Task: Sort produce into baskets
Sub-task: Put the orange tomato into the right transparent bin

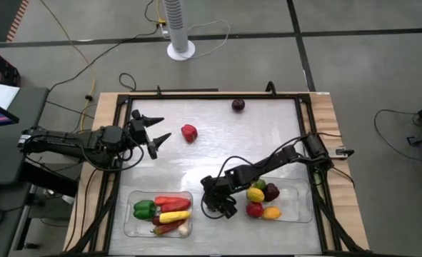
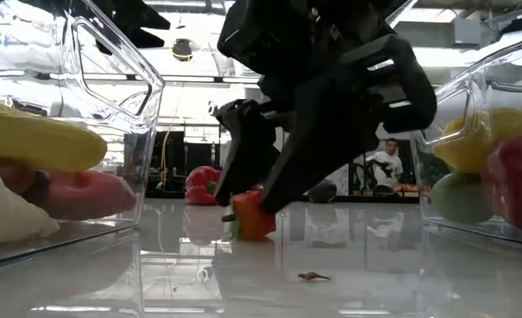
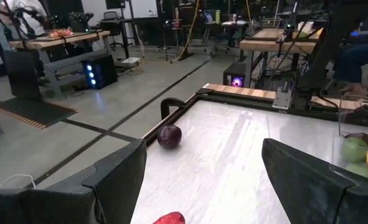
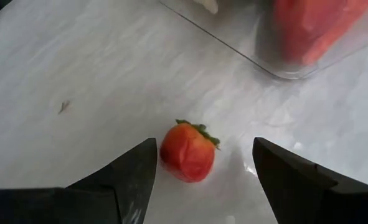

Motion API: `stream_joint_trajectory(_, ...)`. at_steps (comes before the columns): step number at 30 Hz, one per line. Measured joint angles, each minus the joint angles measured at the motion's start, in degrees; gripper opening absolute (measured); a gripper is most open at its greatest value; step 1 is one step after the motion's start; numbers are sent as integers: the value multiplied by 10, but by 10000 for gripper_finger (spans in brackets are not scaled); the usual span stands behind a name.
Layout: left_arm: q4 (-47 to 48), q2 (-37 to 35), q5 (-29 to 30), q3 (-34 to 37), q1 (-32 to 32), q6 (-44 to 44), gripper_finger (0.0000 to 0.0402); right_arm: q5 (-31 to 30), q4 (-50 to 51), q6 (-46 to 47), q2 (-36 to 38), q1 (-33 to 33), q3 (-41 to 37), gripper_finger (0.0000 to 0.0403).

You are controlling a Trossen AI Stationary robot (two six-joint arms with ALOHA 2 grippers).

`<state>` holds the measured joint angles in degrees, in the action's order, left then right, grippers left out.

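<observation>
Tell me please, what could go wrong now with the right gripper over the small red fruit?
The right gripper is open around the small red fruit, which lies nearer one finger, so closing may push it aside. The left basket wall is near; the fingers may knock it. The dark plum sits by the table edge.

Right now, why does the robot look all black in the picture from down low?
In the low view, the bright ceiling lights sit behind the right gripper, leaving it a dark silhouette, and the glossy table mirrors the strawberry. In the right wrist view, the same table shows pale glare.

White tower fan [image 1: 180, 28] stands on grey floor beyond table; cables [image 1: 75, 68] trail nearby. Small debris speck [image 2: 313, 276] on tabletop.
</observation>
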<state>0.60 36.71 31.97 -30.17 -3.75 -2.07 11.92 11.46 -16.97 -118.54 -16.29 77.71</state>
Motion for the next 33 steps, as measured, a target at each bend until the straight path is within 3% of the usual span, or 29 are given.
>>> stream_joint_trajectory(10, 0, 0, 4, 0, 0, 7, 306, 2, -2, 3, -16, 3, 0, 257)
stream_joint_trajectory(22, 3, 0, 4, 0, 0, 4, 306, 2, 4, 2, -17, 4, 2, 139)
stream_joint_trajectory(27, 4, 0, 4, 0, 0, 5, 306, -31, 97, -25, -17, 9, 62, 126)
stream_joint_trajectory(33, 5, 0, 4, 0, 0, 3, 306, -107, 281, -45, -17, 10, 189, 131)
